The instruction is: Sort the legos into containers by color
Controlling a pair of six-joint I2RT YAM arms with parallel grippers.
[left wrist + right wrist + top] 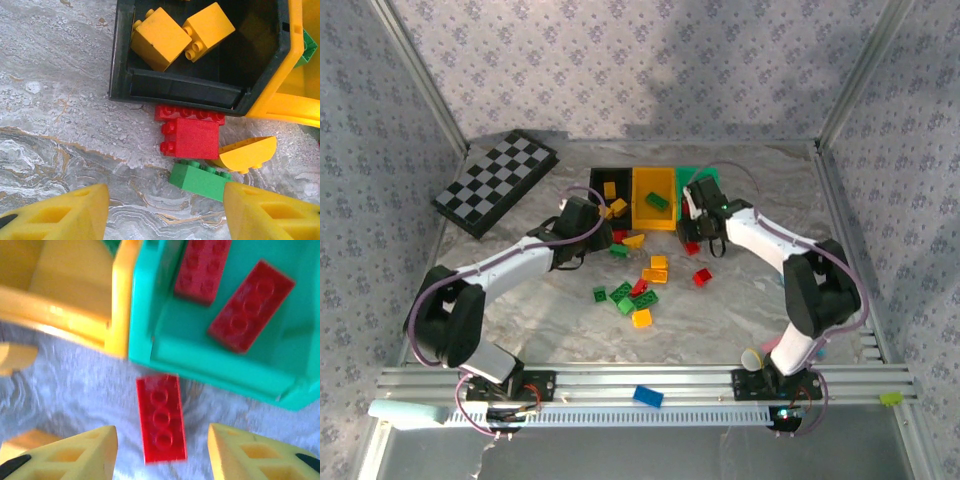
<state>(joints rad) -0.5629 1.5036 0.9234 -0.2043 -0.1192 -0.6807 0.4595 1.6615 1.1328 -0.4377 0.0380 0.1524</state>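
Observation:
Three containers stand in a row at the back: black (603, 178), yellow-orange (653, 215) and green (688, 176). My left gripper (166, 200) is open just before the black bin (175, 89), which holds three yellow legos (159, 37). A green lego (200, 181) lies below its right finger, with red legos (192, 135) and a curved yellow one (247, 154) beyond. My right gripper (161, 432) is open in front of the green bin (200, 347), where two red legos (250, 305) lie. A red lego (161, 417) shows blurred between its fingers, untouched.
Loose red, green and yellow legos (635, 290) are scattered mid-table. A green brick (657, 201) lies in the yellow-orange bin. A checkered board (495, 183) leans at the back left. A blue brick (647, 396) rests on the front rail. Patterned walls close three sides.

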